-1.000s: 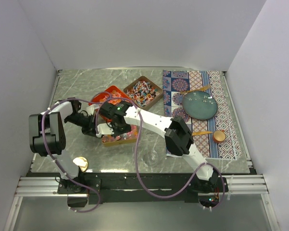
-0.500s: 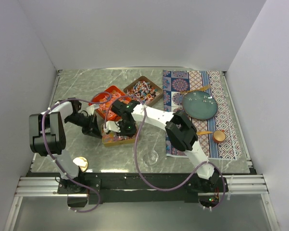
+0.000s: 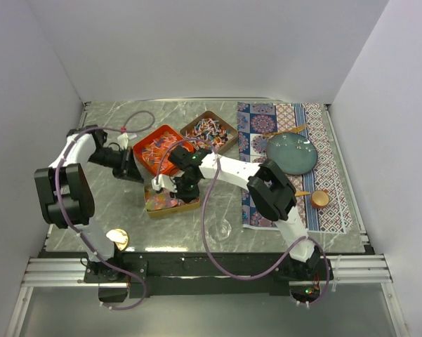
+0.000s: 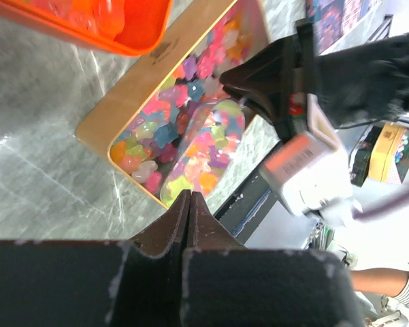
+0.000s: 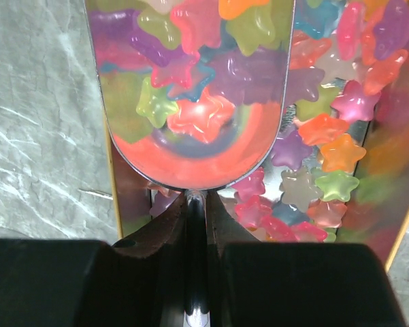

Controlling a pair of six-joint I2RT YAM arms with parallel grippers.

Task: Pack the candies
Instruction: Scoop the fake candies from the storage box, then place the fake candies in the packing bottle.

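Here, right hand [image 5: 195, 202] clamped on scoop [image 5: 190, 170] handle, candies [image 5: 199, 113] heaped just ahead (left hand [image 4: 189, 206] together, empty).

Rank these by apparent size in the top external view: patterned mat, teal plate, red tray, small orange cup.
1. patterned mat, clearly largest
2. teal plate and red tray: look alike, and the tray is partly covered, so unranked
3. small orange cup, smallest

On my counter [image 3: 105, 116] three trays run diagonally: near tray [image 3: 172, 210], middle tray [image 3: 144, 146], far tray [image 3: 209, 114]. Candies [image 5: 197, 112] fill the scoop [image 5: 190, 167] over the near tray. Right of them, a plate [image 3: 293, 154] sits on the mat [image 3: 256, 119].
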